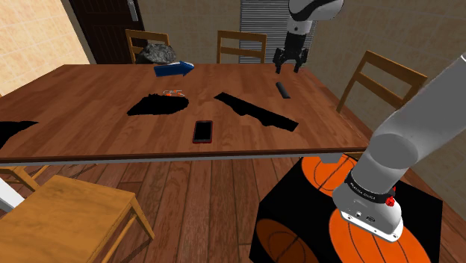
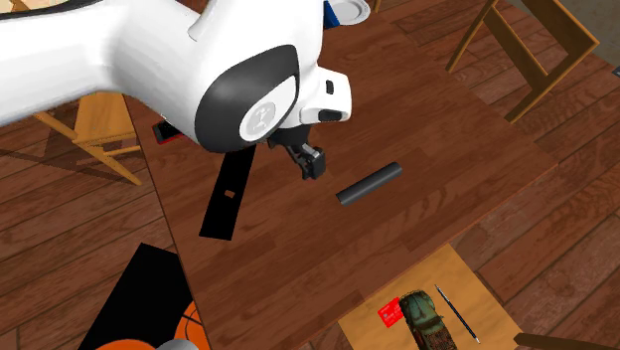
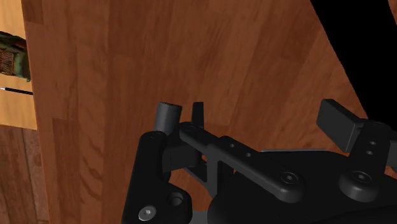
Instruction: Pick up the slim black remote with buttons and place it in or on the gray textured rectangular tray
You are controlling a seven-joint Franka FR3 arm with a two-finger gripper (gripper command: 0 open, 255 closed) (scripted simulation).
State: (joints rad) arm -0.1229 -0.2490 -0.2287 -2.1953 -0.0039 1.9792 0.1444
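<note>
The slim black remote [image 1: 282,90] lies flat on the wooden table [image 1: 89,112], near its far right side in the shoulder view. In the second exterior view the remote [image 2: 369,183] is a dark bar just right of my gripper [image 2: 310,162]. My gripper [image 1: 289,67] hangs above the remote, a little toward the near edge, open and holding nothing. In the wrist view its fingers [image 3: 336,121] stand wide apart over bare wood. A grey, rough-textured thing [image 1: 158,52] sits at the table's far edge; I cannot tell whether it is the tray.
A blue object [image 1: 173,69] lies by the grey thing. A dark phone-like slab [image 1: 202,131] rests by the table's near edge between flat black patches [image 1: 157,106] [image 1: 258,113]. Wooden chairs ring the table; one seat [image 2: 437,288] holds a red card [image 2: 389,313], a green object [image 2: 425,320] and a pen.
</note>
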